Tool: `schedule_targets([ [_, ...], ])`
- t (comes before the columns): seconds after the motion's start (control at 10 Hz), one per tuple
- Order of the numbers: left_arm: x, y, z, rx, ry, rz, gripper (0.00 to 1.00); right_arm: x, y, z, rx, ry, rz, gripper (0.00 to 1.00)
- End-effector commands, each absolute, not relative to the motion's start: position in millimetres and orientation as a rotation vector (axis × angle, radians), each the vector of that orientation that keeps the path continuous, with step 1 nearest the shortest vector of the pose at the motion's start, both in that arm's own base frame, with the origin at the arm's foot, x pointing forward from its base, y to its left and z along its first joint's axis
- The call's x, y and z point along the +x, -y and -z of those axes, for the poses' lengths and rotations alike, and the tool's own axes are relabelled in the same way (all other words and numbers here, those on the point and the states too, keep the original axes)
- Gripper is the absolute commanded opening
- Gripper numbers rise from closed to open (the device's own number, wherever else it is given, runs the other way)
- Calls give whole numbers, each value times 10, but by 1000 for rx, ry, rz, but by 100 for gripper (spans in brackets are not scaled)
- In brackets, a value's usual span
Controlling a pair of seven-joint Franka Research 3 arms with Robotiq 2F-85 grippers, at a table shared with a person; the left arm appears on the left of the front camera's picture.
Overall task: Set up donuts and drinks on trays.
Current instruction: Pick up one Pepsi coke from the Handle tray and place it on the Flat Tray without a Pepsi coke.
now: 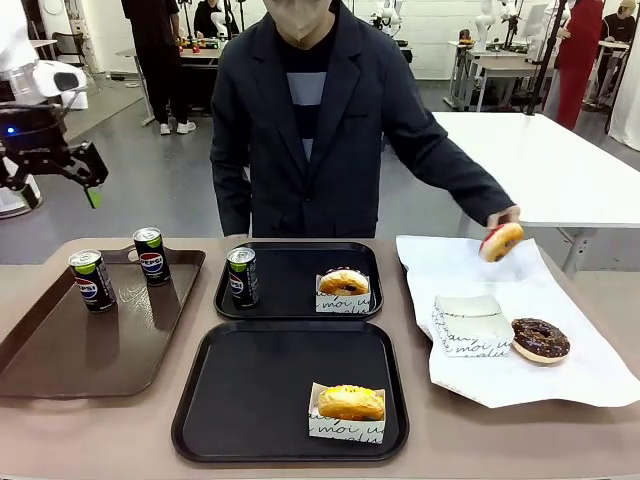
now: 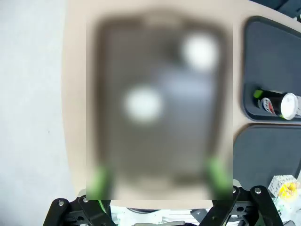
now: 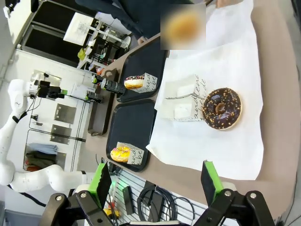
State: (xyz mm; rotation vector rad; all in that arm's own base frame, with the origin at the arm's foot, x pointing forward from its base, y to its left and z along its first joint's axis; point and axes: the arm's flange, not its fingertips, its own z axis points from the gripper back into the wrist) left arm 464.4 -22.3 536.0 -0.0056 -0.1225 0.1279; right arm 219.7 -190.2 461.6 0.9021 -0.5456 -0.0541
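Blurred brown tray (image 2: pixel 169 146), blurred donut (image 3: pixel 182 26)

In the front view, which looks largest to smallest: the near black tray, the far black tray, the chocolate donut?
1. Near black tray, though nearness may explain it.
2. Far black tray.
3. Chocolate donut.

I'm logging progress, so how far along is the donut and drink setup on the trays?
Done: the far tray holds a can and a sleeved donut. Half done: the near tray has a yellow donut but no can. In hand: the person's hand holds a red donut above the paper. Remaining: two cans wait on the brown tray, and the left gripper and right gripper are open and empty.
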Motion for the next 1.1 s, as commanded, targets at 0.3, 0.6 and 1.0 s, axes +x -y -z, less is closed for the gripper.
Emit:
schedule_targets([
  [0.3, 4713, 103, -5239, -20, 103, -158, 100, 2205, 1917, -4588, 912, 552, 44, 100],
  [0.6, 4713, 103, -5239, -20, 103, -158, 100, 2205, 1917, -4588, 912, 552, 44, 100],
  [1.0, 4795, 99, -5041, 20, 110, -155, 100, 2205, 1917, -4588, 912, 552, 44, 100],
])
